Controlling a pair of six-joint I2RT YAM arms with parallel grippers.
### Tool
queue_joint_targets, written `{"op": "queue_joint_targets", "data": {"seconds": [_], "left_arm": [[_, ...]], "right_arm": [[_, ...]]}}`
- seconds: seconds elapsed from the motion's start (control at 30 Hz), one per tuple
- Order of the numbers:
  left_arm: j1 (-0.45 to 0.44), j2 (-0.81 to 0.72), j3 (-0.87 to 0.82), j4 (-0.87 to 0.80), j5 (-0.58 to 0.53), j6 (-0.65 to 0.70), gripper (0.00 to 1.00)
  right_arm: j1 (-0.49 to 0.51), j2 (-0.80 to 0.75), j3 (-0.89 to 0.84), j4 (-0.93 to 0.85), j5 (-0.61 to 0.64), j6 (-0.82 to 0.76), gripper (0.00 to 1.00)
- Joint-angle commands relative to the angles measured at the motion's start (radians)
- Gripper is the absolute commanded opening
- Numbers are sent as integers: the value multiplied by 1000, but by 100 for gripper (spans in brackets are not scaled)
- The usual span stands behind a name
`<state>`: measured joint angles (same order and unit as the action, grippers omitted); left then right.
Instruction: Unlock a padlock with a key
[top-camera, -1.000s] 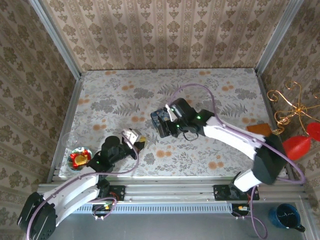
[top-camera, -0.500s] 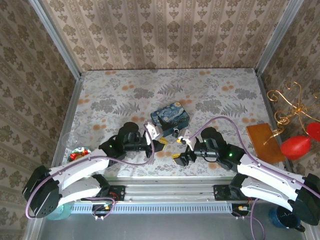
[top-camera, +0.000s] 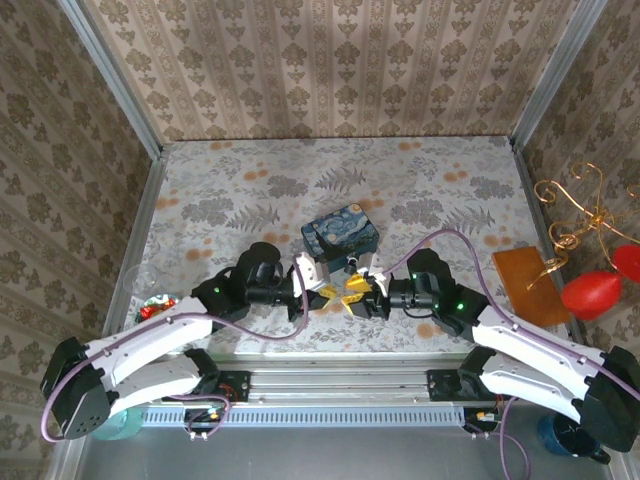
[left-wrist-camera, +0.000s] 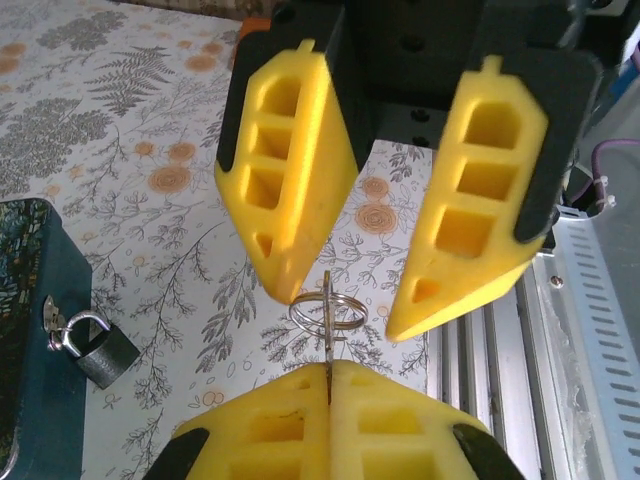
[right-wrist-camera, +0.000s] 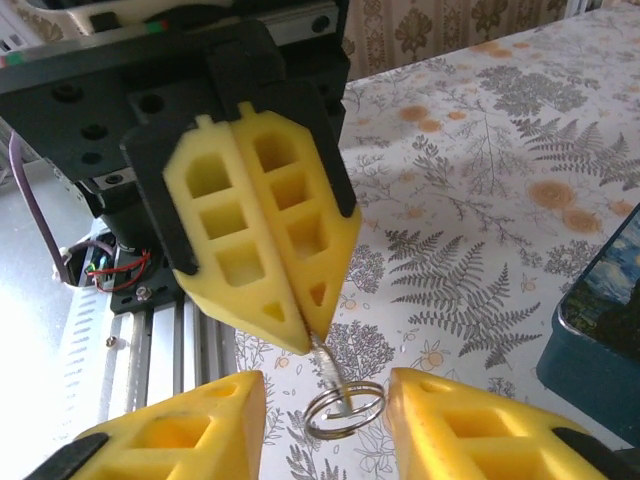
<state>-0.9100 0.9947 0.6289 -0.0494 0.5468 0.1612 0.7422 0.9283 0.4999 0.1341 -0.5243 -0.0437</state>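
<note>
- Top external: the left gripper (top-camera: 325, 298) and the right gripper (top-camera: 352, 297) now meet tip to tip near the front edge of the table (top-camera: 220, 190), just in front of the blue tin (top-camera: 340, 236); half a second ago a clear gap lay between them; a second ago the right arm was stretched out over the tin and the left gripper sat back to the left; both arms have closed in on one spot, which reads as a hand-over of the key.
- Left wrist: the left gripper's own yellow fingers (left-wrist-camera: 260, 430) are pressed together on the key (left-wrist-camera: 328, 352), seen edge-on as a thin blade rising from their seam; its ring (left-wrist-camera: 328, 308) sits between the right gripper's fingers, which stand spread on either side; whether they touch it yet I cannot tell; the padlock (left-wrist-camera: 98, 347) hangs at the left, by its shackle from the latch on the tin's wall; it is well apart from both grippers.
- Right wrist: the right gripper's own fingers (right-wrist-camera: 180, 440) are wide apart at the bottom, with the ring hanging in the gap; above, the left gripper's fingers form one closed wedge with the key poking from its tip; by this the key is off the table and the lock untouched; the next move seems to be for the right jaws to close on the ring, and a poor grip there could let the key twist or drop.
</note>
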Motion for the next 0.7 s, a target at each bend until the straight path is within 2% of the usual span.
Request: {"op": "queue_joint_targets", "data": {"seconds": [0.0,0.23,0.5,0.67], "left_arm": [[-7,-12,-9,-15,18,39,0],[-6,-10,-11,-23,12,51,0],[-6,-9,-17,-13,24,54,0],[-7,-10,-21,-11,28,54,0]], "right_arm": [[-4,12,-10,47,-32,13,33],[-5,16,-7,49,-28,17,24],[-4,33,2,43,-23,24,21],[-4,48,18,13,-27,18,13]]}}
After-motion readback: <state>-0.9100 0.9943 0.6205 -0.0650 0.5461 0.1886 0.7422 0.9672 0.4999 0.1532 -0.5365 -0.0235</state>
